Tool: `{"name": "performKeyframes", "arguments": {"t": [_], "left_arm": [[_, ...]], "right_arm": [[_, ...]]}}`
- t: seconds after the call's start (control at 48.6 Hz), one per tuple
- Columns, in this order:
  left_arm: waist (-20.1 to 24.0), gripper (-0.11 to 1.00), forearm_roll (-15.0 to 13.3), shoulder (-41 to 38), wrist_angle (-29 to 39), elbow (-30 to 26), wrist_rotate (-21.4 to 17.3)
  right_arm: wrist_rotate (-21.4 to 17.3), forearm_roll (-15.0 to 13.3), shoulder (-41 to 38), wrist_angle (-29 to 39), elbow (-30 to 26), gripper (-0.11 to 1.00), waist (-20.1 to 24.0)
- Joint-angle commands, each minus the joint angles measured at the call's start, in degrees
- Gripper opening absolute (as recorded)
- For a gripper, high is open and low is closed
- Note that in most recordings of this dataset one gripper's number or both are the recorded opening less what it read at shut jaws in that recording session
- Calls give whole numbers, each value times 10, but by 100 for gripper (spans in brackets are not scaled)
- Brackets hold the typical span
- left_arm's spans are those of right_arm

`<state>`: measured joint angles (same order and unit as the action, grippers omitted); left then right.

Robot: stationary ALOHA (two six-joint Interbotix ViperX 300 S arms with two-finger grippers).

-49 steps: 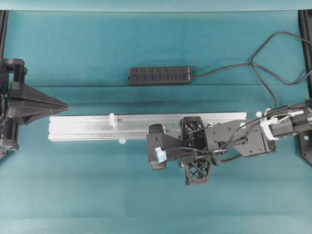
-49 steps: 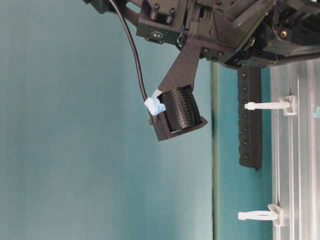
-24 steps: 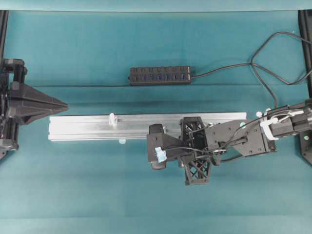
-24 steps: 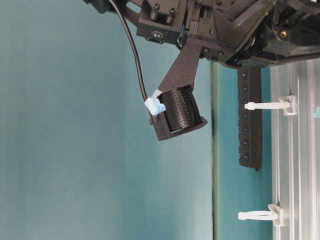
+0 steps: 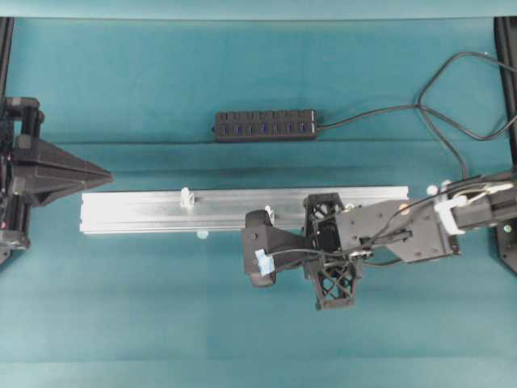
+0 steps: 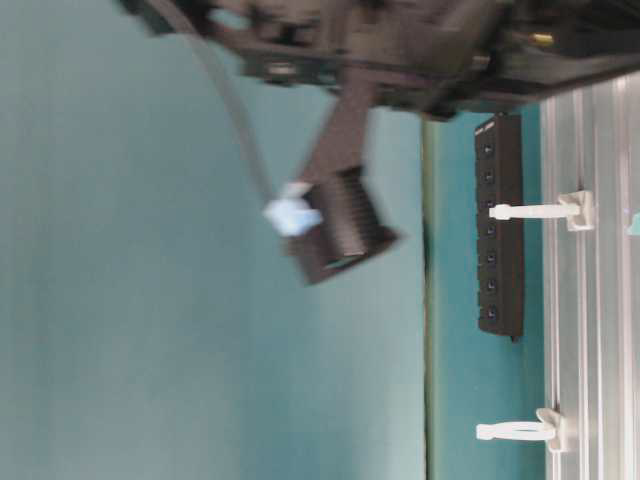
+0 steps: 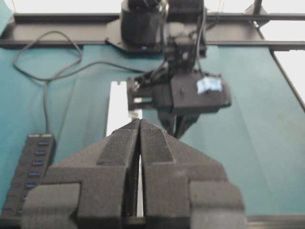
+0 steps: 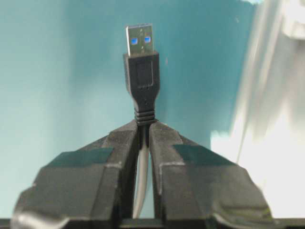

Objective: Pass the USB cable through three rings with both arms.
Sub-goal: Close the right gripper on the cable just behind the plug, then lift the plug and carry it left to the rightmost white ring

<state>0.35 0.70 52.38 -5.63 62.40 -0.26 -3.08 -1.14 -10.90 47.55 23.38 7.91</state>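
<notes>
The rail (image 5: 161,210) lies lengthwise across the teal tabltop's middle with bare tabletop (image 5: 161,323) open all along its near side, and the hub (image 5: 265,125) sits well apart beyond its far edge; no writing is readable anywhere. The right pincer (image 8: 143,125) is pinching the USB cable (image 8: 142,71) just behind its plug, the silver tip sticking out past the jaws, while its arm stretches in from the right with the pincer over the rail's near edge by a white ring (image 5: 269,214). The left pincer (image 5: 107,174) is pressed together, empty, level, pointing along the rail just off its left end, near another ring (image 5: 187,197).

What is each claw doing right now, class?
Left claw: closed, holding nothing.
Right claw: closed on the USB cable, just behind the plug.
</notes>
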Motion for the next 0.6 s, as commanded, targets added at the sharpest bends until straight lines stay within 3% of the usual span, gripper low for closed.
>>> {"name": "performKeyframes", "arguments": {"t": [0.0, 0.288, 0.576], "left_arm": [[0, 2, 2, -2, -4, -17, 0], [1, 2, 2, -1, -4, -17, 0], [4, 2, 2, 0, -3, -17, 0]], "right_arm": [[4, -4, 25, 29, -21, -5, 2], [2, -18, 68, 111, -38, -5, 6], [-8, -83, 135, 204, -34, -6, -5]]}}
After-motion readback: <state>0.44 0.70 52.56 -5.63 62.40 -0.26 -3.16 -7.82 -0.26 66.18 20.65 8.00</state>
